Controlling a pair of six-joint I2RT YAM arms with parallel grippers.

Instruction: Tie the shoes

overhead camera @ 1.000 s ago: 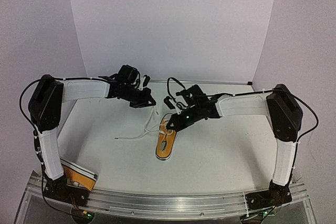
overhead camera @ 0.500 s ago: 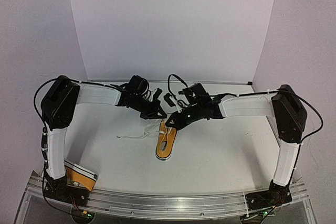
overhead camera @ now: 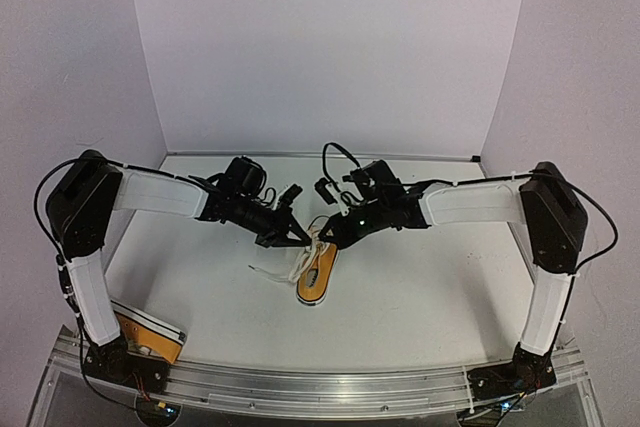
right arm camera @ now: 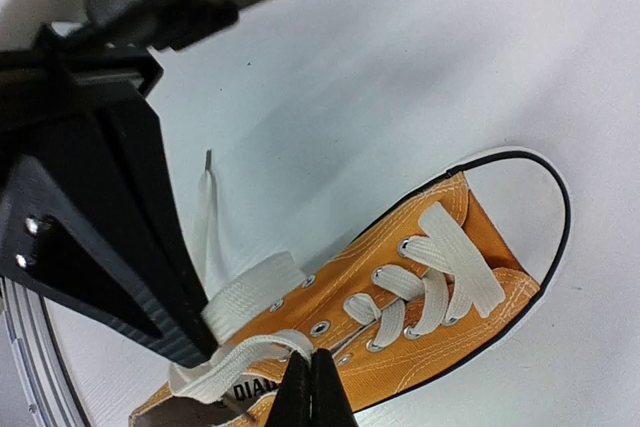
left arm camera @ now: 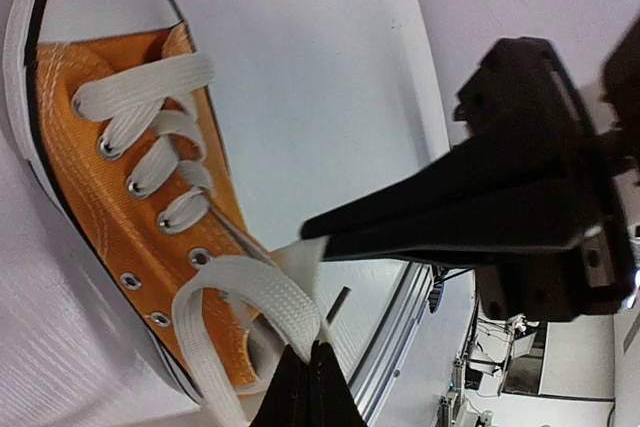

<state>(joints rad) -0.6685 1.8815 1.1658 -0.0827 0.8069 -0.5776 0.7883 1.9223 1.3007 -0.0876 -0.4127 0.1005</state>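
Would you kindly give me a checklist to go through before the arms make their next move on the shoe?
1. Left end effector shut on a lace loop: ok.
2. Right end effector shut on a lace strand: ok, as far as its own view shows.
3. Middle shoe sole-down on the table: ok.
4. Bow tied: not ok; none visible.
5. Free lace tail lying loose on the table, clear of both arms: ok.
6. Second shoe by the left arm's base, lacing: cannot tell; partly hidden.
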